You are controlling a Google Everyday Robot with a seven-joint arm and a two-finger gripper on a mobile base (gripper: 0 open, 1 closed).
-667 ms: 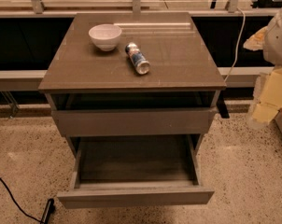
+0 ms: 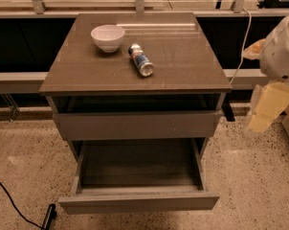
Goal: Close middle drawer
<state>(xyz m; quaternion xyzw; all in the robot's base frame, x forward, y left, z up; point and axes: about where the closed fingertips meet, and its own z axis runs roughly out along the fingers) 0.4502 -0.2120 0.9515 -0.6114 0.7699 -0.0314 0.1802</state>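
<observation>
The middle drawer (image 2: pixel 138 201) is pulled far out of the grey-brown cabinet. Its plain flat front faces me low in the view, and its grey inner tray (image 2: pixel 139 163) is empty. The taller top front (image 2: pixel 137 124) above it stands slightly out from the cabinet body. The lowest front is hidden under the open drawer. My gripper (image 2: pixel 263 114), with pale yellow fingers on a white arm, hangs at the right edge of the view. It is beside the cabinet's right side at about the top front's height, touches nothing and is well clear of the drawer.
A white bowl (image 2: pixel 107 36) and a can lying on its side (image 2: pixel 140 60) rest on the cabinet top (image 2: pixel 183 56). A black cable (image 2: pixel 15 210) runs over the speckled floor at lower left. A rail and glass wall stand behind. A white cable (image 2: pixel 242 42) hangs at the right.
The middle drawer stays open the same amount. My gripper has shifted only slightly at the right edge.
</observation>
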